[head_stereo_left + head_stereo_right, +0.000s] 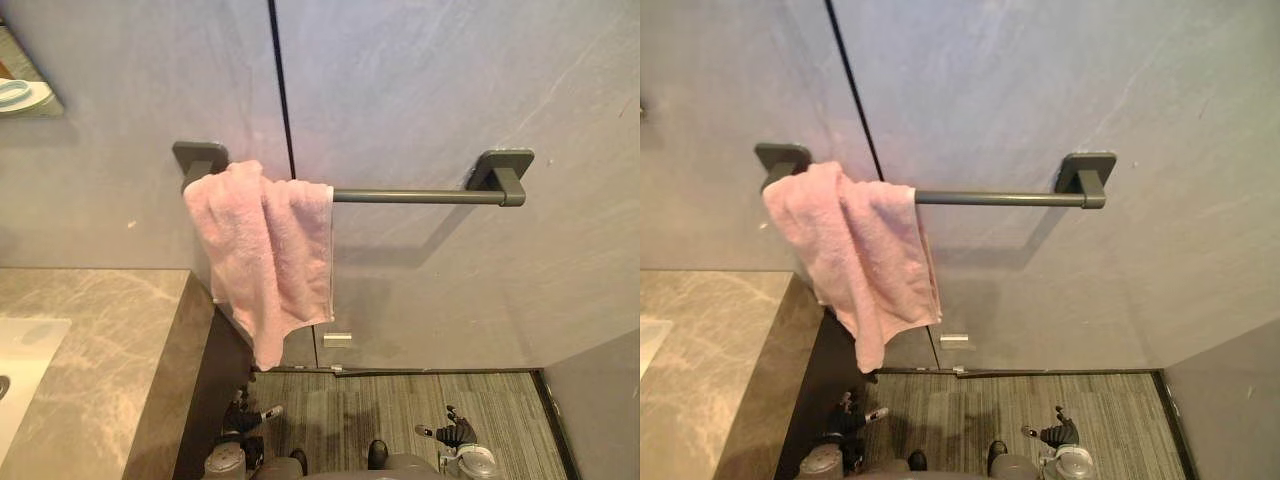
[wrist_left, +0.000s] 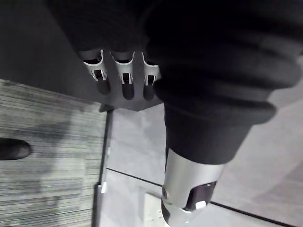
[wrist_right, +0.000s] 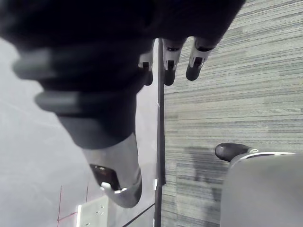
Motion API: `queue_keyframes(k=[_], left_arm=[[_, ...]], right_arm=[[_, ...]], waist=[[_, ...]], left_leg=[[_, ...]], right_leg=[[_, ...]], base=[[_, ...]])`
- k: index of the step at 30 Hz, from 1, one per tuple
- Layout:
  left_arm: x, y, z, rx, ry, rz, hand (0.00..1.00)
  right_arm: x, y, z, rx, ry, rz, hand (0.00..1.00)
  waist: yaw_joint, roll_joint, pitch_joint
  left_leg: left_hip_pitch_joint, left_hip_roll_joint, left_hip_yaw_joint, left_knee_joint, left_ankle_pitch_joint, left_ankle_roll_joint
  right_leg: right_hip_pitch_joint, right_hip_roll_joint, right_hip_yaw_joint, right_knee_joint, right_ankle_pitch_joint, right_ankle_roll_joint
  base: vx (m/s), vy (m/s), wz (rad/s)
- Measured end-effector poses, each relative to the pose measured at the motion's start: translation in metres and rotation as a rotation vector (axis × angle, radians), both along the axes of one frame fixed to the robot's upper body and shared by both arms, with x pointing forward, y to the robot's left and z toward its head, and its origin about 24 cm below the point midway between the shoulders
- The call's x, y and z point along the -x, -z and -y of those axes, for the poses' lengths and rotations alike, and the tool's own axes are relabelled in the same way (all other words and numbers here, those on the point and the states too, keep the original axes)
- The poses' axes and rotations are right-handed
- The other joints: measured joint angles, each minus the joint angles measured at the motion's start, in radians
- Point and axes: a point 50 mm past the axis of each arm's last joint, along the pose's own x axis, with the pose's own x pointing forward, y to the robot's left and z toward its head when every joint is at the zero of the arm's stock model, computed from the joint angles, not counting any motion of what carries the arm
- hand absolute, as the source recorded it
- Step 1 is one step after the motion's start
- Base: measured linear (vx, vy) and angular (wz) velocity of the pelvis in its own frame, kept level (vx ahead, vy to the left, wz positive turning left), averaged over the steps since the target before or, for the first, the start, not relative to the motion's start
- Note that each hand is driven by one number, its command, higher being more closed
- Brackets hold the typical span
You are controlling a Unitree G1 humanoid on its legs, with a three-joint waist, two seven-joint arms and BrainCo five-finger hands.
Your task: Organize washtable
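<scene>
Pink towel (image 1: 265,255) hung bunched on the bar (image 1: 420,196) well above left hand (image 1: 240,417), nearer than right hand (image 1: 455,433); fingers loose, empty.

The two head views look steeply down from above at a grey wall (image 1: 450,80) with its towel bar (image 1: 415,196) and pink towel (image 1: 265,255). Both take in the surface's (image 1: 110,340) right edge and the striped floor (image 1: 400,410), the right eye view showing less of the surface. Each wrist view looks very closely along its own hand, the left hand (image 2: 124,75) and the right hand (image 3: 171,61), onto that same floor at the wall's foot.
</scene>
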Motion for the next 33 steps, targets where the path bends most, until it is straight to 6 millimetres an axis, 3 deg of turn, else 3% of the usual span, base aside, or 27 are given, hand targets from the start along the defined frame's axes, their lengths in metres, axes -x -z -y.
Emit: queue_keyframes(k=[5, 11, 13, 26, 33], left_arm=[[-0.019, -0.038, -0.004, 0.000, -0.012, 0.233, 0.00], [-0.026, -0.065, -0.004, 0.018, -0.031, 0.376, 0.00], [-0.028, -0.079, -0.007, 0.023, -0.057, 0.441, 0.00], [-0.043, -0.148, -0.017, -0.001, -0.071, 0.776, 0.00], [-0.052, -0.161, -0.022, -0.039, -0.030, 0.827, 0.00]], right_arm=[[-0.003, -0.008, 0.004, 0.017, -0.001, 0.056, 0.00], [0.008, -0.006, 0.004, 0.017, 0.002, 0.039, 0.00], [0.007, -0.008, 0.005, 0.022, -0.002, 0.051, 0.00], [-0.002, -0.011, 0.003, 0.023, -0.017, 0.075, 0.00], [0.005, -0.006, 0.005, 0.026, -0.031, 0.033, 0.00]], waist=[[0.005, 0.003, -0.005], [0.008, 0.008, -0.026], [0.023, 0.007, -0.036], [0.024, 0.012, -0.078], [0.021, 0.012, -0.079]], left_leg=[[-0.006, 0.002, -0.007, -0.010, -0.001, -0.008], [-0.012, 0.005, -0.031, -0.010, -0.001, -0.010], [-0.011, 0.008, -0.032, -0.010, 0.004, -0.016], [0.018, 0.012, -0.052, -0.014, 0.007, -0.011], [0.023, 0.016, -0.052, -0.014, 0.007, -0.012]], right_leg=[[-0.001, -0.003, -0.001, -0.002, 0.001, 0.000], [0.003, 0.000, -0.022, -0.002, -0.005, -0.003], [0.005, 0.002, -0.028, 0.003, -0.008, 0.001], [0.039, 0.002, -0.055, 0.011, -0.029, -0.003], [0.046, 0.009, -0.052, 0.001, -0.024, -0.009]], base=[[-0.11, -0.006, 0.00], [-0.01, -0.020, 0.10], [0.04, -0.013, 0.08], [0.03, -0.001, 0.07], [-0.03, -0.004, -0.01]])
